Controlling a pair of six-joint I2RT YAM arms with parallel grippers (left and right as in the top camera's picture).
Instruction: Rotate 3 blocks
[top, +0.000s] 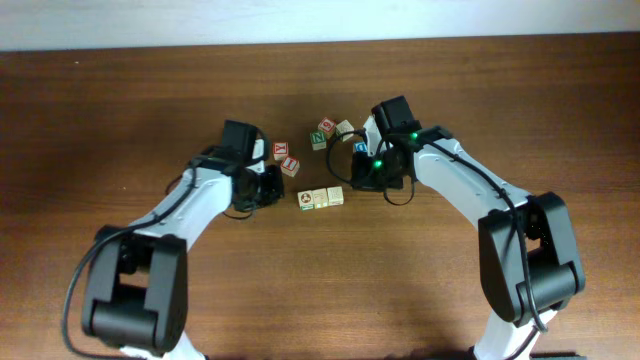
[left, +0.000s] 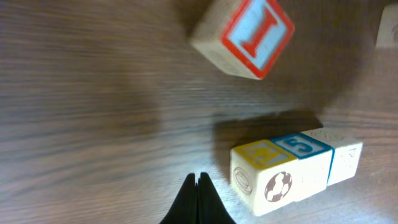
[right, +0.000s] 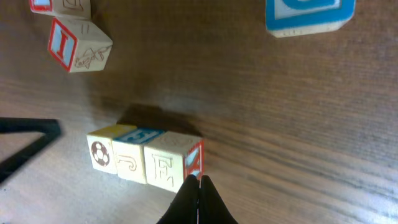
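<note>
1. Three blocks (top: 321, 198) sit in a tight row just below the middle of the overhead frame, faces touching. The row's long axis runs left to right, with the right end tipped slightly up-frame. My left gripper (top: 268, 187) stands off the row's left end. My right gripper (top: 362, 178) stands off its right end and a little up-frame. From this height I cannot tell how either pair of fingers stands. Several loose cubes (top: 322, 133) lie further up-frame, apart from the row, and the table (top: 150, 90) carries no container of any kind
2. Left wrist view: the fingers (left: 189, 205) at bottom centre are pressed together with nothing between them. The football block (left: 264, 180), the row's near end, lies just right of the tips without touching, and the row runs off toward the right edge. A red I block (left: 252, 34) sits at the top, well apart
3. Right wrist view: these fingers (right: 189, 205) at bottom centre are also together and empty. The E block (right: 168, 165) is directly above the tips; I cannot tell whether it is touching or just clear. The row stretches left from there, and a blue block (right: 308, 15) sits at upper right. I judge the right arm the nearer one, and its fingers must part before an end block can be gripped and turned
</note>
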